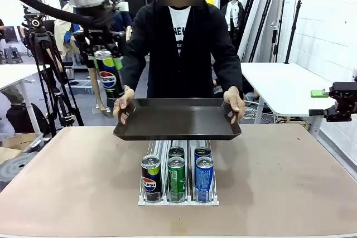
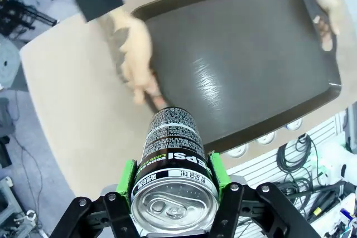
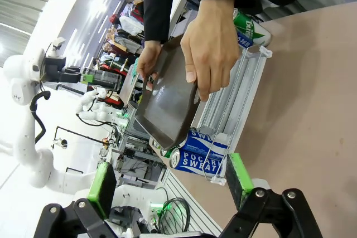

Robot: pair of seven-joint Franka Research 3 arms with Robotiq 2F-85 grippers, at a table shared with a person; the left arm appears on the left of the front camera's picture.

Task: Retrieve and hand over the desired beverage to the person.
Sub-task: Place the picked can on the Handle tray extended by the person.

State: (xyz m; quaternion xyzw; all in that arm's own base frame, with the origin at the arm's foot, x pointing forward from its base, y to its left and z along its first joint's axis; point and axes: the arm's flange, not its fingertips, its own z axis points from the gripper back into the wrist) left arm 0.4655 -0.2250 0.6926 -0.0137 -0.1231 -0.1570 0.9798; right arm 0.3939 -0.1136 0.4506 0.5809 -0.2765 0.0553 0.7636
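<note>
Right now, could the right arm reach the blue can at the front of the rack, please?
Probably yes: the right fingers are open and empty, the blue can stands in the rack's front row, and the tray the person holds covers only the rear cans.

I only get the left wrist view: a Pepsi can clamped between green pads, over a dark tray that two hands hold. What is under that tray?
Observer: A white rack on the table. Its front row holds a second Pepsi can, a green can and a Pocari Sweat can.
Operator: Whose hands are those?
Observer: They belong to the person in a black jacket, standing across the table. The person holds the tray by its short ends above the rack's far end.
Operator: Is there a second arm?
Observer: Yes. The right tool hangs open off the table's right side, holding nothing.
</note>
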